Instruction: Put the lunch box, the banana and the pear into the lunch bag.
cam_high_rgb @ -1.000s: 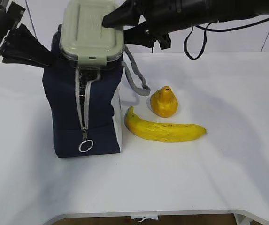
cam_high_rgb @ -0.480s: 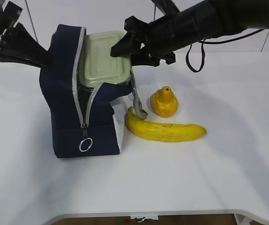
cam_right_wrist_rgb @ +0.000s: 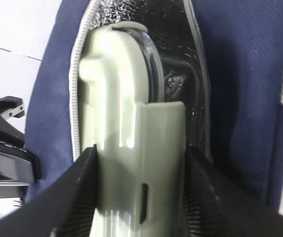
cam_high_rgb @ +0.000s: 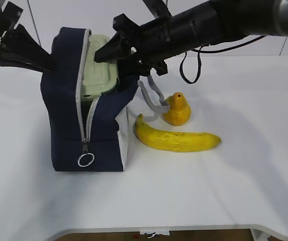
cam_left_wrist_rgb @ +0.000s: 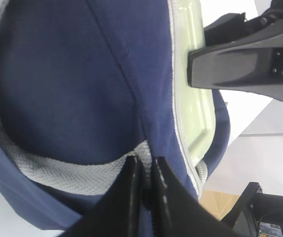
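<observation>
White table [cam_high_rgb: 244, 175], right hand [cam_right_wrist_rgb: 139, 207] clamps lunch box [cam_right_wrist_rgb: 126, 138], left hand [cam_left_wrist_rgb: 146, 190] pinches lunch bag [cam_left_wrist_rgb: 72, 89].

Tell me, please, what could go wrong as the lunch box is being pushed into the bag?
The lunch box is only partly inside the lunch bag and still gripped by the right gripper; it may catch on the zipper edge. The bag leans, held by the left gripper, and could tip. A loose handle hangs near the pear.

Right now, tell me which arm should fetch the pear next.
Probably the right. Its gripper holds the lunch box, partly inside the lunch bag, and the pear lies on that side. The left gripper is pinching the bag's navy fabric edge.
</observation>
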